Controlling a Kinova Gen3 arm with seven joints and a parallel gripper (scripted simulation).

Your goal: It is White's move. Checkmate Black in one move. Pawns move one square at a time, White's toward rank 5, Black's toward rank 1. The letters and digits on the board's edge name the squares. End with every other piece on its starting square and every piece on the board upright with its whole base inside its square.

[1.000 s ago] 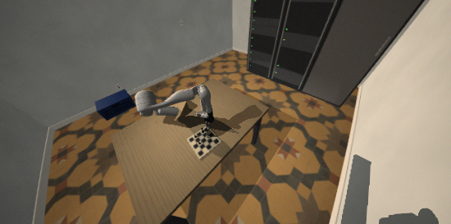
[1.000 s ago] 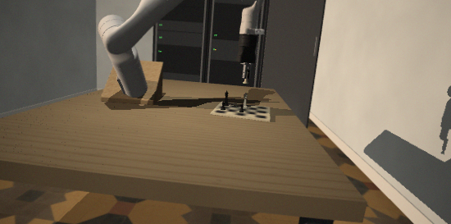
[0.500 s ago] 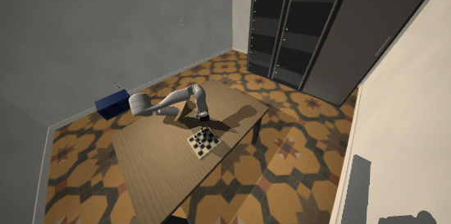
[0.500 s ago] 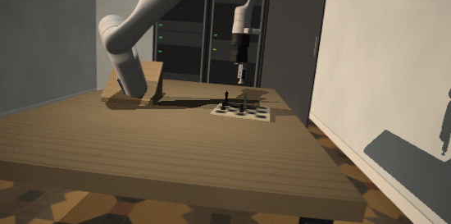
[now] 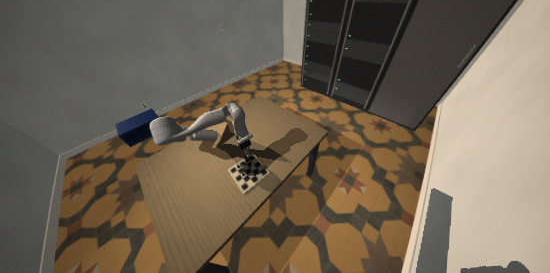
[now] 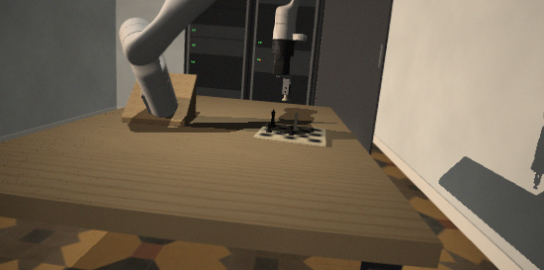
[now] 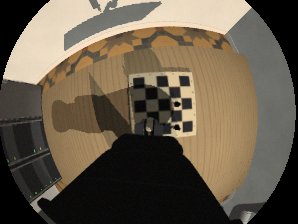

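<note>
Surface: a wooden top (image 6: 198, 181) carrying everything, nearest the exterior camera.
Board: a small chessboard (image 6: 318, 139) lies flat on the far right part of the surface; its pale rim shows in the top view (image 5: 246, 188).
Black piece: a tall dark piece (image 6: 273, 118) stands upright on the board's left side.
Grey piece: a paler tall piece (image 6: 296, 122) stands upright just right of it, apart from it.
Wedge: a wooden block (image 6: 183, 93) at the arm's foot, left of the board.
Fingers: the gripper (image 6: 285, 93) hangs above the board's far edge, fingers clamped on a small pale piece (image 6: 285, 97), well clear of the squares.
Racks: dark cabinets (image 6: 227, 28) behind.
</note>
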